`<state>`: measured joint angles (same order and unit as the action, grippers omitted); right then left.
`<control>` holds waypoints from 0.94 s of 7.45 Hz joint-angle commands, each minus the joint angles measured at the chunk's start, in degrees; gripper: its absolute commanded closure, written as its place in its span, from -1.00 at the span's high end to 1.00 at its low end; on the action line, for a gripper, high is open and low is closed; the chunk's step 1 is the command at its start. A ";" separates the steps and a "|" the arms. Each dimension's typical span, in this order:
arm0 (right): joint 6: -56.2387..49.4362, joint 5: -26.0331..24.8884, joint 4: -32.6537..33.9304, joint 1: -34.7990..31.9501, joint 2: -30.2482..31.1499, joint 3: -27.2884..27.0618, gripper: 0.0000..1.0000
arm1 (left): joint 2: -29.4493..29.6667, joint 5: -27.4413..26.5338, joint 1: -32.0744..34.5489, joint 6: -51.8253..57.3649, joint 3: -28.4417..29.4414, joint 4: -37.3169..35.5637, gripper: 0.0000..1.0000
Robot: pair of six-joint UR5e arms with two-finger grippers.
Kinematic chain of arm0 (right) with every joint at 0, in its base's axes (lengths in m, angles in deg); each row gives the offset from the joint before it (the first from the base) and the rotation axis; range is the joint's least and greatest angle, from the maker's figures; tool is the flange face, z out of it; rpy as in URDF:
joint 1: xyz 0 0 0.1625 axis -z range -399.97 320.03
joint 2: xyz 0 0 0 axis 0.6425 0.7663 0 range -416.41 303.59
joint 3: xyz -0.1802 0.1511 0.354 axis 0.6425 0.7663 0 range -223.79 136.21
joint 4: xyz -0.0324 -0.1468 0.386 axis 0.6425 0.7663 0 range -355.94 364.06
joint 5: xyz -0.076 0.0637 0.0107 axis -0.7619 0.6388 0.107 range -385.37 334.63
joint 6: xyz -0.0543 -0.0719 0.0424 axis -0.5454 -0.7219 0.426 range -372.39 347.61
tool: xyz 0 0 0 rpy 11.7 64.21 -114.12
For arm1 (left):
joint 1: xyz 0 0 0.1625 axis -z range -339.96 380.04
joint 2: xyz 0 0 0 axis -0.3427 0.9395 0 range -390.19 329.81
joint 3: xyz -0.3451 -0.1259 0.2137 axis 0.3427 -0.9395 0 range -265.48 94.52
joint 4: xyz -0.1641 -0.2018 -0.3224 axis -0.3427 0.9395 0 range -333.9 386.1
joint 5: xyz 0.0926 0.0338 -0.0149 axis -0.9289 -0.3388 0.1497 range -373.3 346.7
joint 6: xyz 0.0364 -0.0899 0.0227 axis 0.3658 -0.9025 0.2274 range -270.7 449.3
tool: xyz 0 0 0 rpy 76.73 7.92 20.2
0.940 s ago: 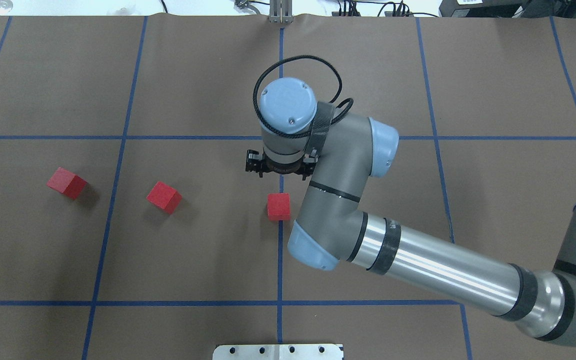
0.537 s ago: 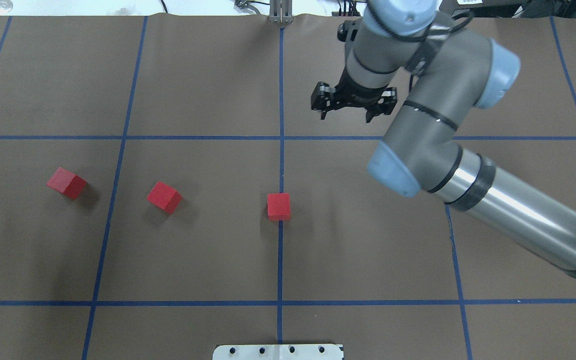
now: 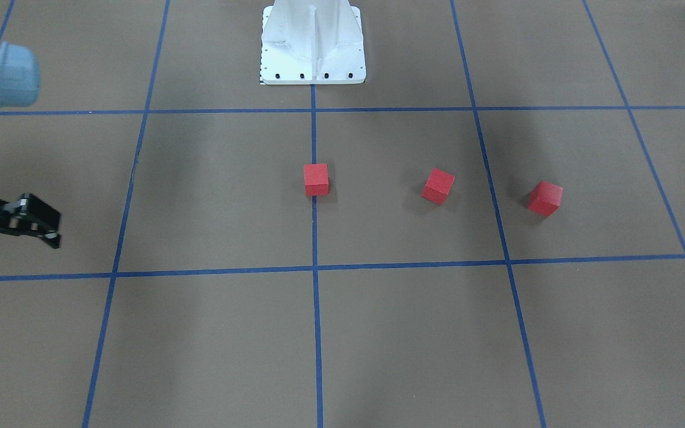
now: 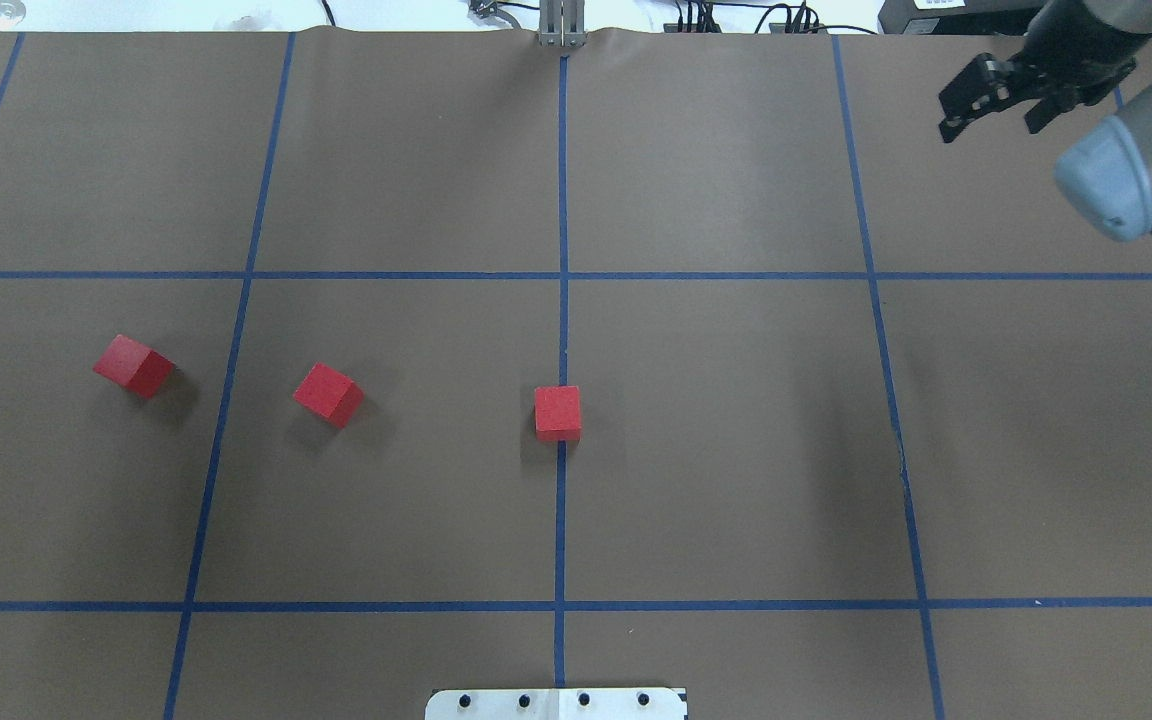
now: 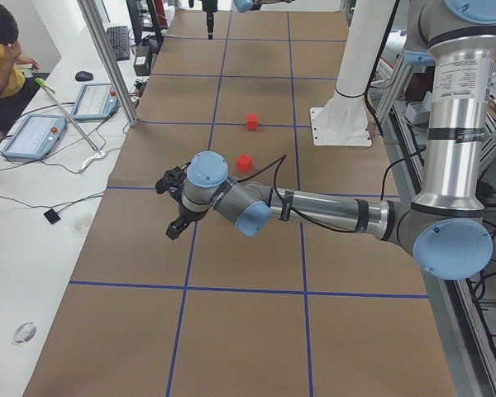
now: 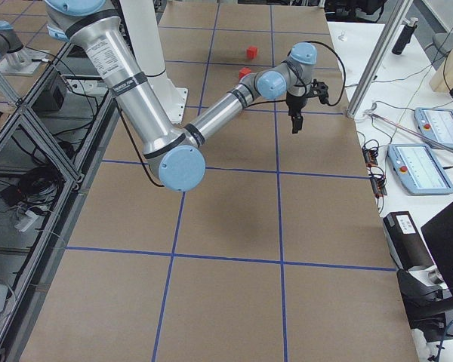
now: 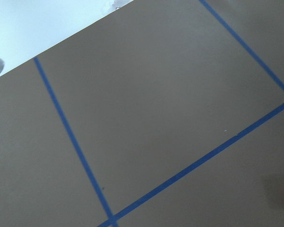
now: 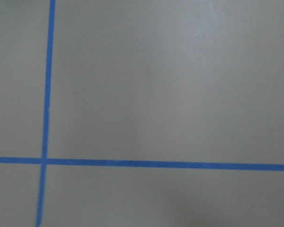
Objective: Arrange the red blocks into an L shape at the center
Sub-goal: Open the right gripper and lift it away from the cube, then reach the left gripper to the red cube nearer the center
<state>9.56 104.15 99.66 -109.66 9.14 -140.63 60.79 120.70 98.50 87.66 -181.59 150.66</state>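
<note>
Your right gripper (image 4: 988, 126) hung open and empty over the far right corner, well apart from the three red blocks (image 4: 558, 413). One block sat on the center (image 4: 561, 335) line; two lay apart to its left. The gripper had withdrawn from beside that block, and no block had moved. The left gripper (image 5: 170, 205) was open, too.

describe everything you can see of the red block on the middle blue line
The center red block is a small matte cube with plain, unmarked faces. It sits flat, squared to the grid, on the brown table cover, right over the vertical blue tape line. Nothing but that surface touches it, and it stands alone.
</note>
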 commanded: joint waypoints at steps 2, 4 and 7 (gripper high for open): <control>-21.98 0.73 -0.25 -9.74 12.72 0.33 0.99 | 6.37 -0.84 -16.46 -20.88 -1.45 2.70 1.00; -23.27 0.12 -0.68 -12.65 19.14 0.25 0.99 | 9.90 -6.60 -26.46 -31.70 -1.72 2.53 1.00; -23.09 -0.59 -1.13 -12.93 21.64 0.33 0.99 | 16.92 -13.65 -35.89 -39.40 -1.72 -7.71 1.00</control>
<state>-13.65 103.79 98.69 -122.45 30.08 -140.31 74.56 110.61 66.57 50.34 -183.27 148.01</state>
